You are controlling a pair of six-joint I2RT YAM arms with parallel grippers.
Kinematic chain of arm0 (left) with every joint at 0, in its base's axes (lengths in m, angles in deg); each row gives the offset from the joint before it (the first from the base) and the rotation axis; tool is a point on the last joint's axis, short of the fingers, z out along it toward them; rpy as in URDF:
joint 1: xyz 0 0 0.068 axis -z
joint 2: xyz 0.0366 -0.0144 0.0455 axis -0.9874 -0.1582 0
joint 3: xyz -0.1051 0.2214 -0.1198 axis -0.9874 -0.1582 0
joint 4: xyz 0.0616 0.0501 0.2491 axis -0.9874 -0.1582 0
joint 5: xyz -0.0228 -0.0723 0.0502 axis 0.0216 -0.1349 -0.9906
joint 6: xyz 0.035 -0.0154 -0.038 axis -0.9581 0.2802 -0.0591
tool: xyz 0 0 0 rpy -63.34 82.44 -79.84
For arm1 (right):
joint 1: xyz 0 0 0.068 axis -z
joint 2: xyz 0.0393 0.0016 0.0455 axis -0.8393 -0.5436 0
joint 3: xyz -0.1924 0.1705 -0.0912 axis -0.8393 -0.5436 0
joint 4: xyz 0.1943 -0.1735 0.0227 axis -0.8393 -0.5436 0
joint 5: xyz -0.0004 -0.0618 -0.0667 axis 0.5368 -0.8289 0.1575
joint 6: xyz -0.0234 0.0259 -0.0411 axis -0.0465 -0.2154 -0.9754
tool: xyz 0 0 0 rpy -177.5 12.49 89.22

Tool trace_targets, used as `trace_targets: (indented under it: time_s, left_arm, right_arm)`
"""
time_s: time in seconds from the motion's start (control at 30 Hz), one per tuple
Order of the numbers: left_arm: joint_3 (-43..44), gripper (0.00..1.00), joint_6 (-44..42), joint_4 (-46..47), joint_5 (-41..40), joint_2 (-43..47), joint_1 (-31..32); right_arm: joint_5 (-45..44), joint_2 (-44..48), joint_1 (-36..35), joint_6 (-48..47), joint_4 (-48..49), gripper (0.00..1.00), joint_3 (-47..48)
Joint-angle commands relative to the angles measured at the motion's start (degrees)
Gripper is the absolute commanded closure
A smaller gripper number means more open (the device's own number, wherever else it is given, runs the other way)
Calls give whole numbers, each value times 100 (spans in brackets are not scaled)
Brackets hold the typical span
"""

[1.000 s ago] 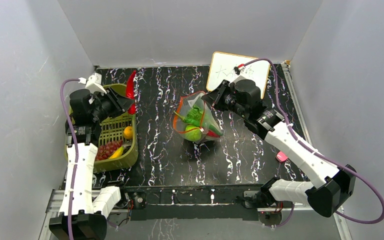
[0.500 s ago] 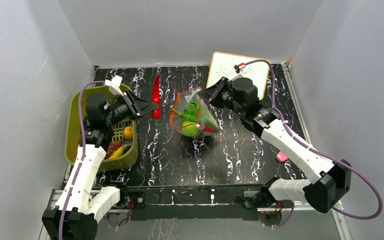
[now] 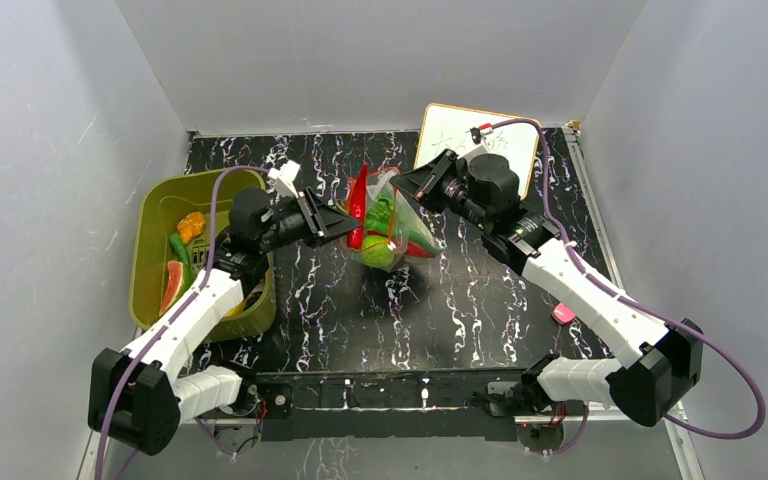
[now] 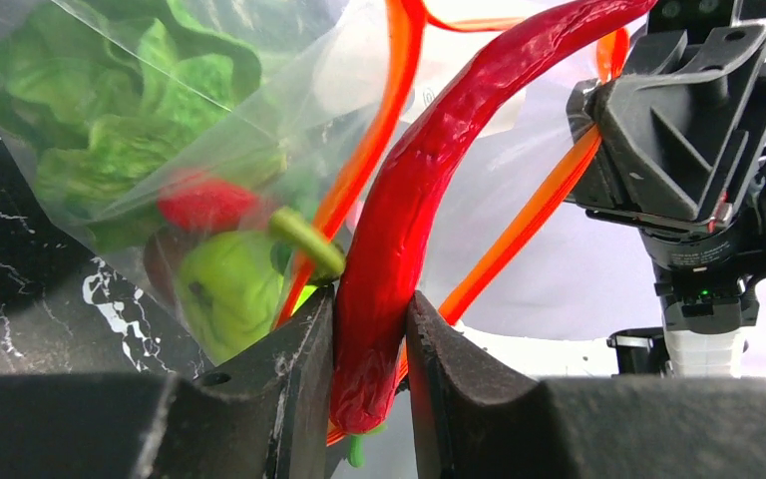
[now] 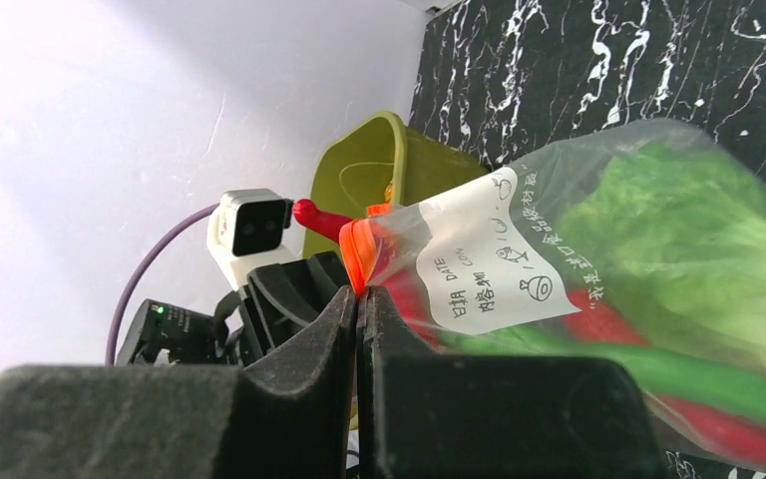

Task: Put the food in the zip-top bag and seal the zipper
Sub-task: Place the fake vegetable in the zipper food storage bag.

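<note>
Black marbled tabletop (image 3: 480,300), grey walls. L gripper (image 4: 369,319) clamps glossy red chili (image 4: 439,150) between its fingers, tip at mouth of clear zip-top bag (image 5: 479,259) just ahead. R gripper (image 5: 359,304) pinched tight on bag's orange zipper (image 5: 357,249); cabbage (image 4: 120,150) inside.

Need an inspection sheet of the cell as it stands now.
Surface: black marbled table, no spills seen.
Job's things: zip-top bag with its mouth open, leafy greens inside; more food in the olive basket.
Clutter: whiteboard, small pink item.
Hands: left hand clamps a red chili at the bag's mouth; right hand shut on the zipper.
Cables: purple cables, hanging free.
Surroundings: grey walls.
</note>
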Motion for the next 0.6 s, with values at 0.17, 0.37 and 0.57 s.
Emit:
trace_targets:
  time_s: [0.17, 0.37, 0.57]
  left_arm:
    - [337, 100, -145, -224, -690, -397, 718]
    - [156, 100, -133, -84, -1029, -520, 1169]
    - [511, 81, -348, -494, -1083, -790, 1260]
  right_arm:
    - [266, 346, -2, 283, 901, 100, -182]
    - [229, 318, -2, 334, 1083, 100, -246]
    - [372, 297, -2, 309, 1066, 100, -263]
